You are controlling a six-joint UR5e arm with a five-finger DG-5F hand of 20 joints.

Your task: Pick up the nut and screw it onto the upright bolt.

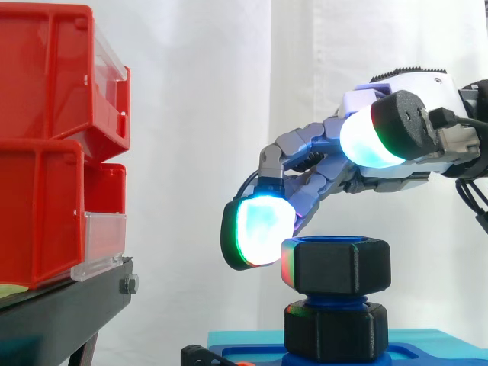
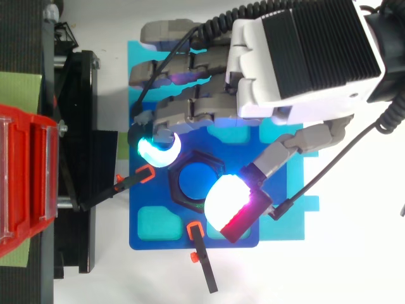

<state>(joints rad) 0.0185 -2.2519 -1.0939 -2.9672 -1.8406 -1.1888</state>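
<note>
Robot hand (image 2: 304, 63) loose at nut (image 1: 335, 265) edge

Inspection finding: no legible text, number, brand or sign in either view.

- Clear label holder (image 1: 103, 238) on the front of the lower red bin (image 1: 42, 213): no readable print.
- Black nut (image 1: 337, 265): plain faces, no stamped marking legible.
- Blue board (image 2: 152, 239): plain surface.
- Housing of the robot hand (image 2: 304, 60): ribbed black panel and white shell, no lettering legible.
</note>
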